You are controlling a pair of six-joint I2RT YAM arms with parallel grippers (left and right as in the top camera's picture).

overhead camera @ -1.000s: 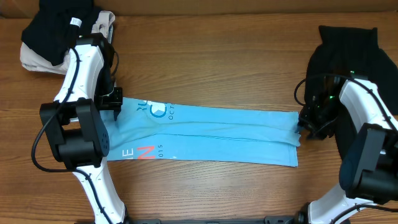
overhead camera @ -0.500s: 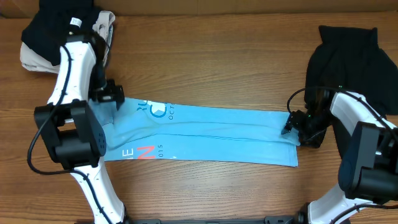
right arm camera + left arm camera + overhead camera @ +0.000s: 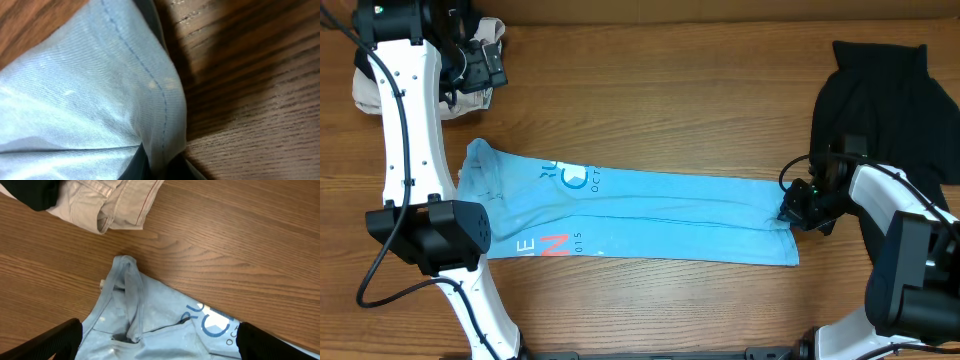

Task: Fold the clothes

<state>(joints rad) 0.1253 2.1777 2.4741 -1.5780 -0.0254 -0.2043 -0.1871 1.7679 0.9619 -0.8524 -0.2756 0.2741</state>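
The light-blue T-shirt (image 3: 640, 215) lies folded into a long strip across the middle of the table, its white print and red-and-white lettering at the left end. My right gripper (image 3: 790, 214) is shut on the strip's right end; the right wrist view shows the cloth (image 3: 90, 100) pinched between the fingers (image 3: 160, 167). My left gripper (image 3: 480, 62) is open and empty, raised at the back left, well clear of the shirt. The left wrist view shows the shirt's bunched left end (image 3: 130, 310) between the wide-apart fingers (image 3: 159, 340).
A pile of black and beige clothes (image 3: 380, 70) lies at the back left corner; its beige part shows in the left wrist view (image 3: 110, 202). A black garment (image 3: 880, 95) lies at the back right, behind my right arm.
My left gripper let go of the shirt's left end and rose back toward the far left corner. The right gripper closed on the shirt's right end.
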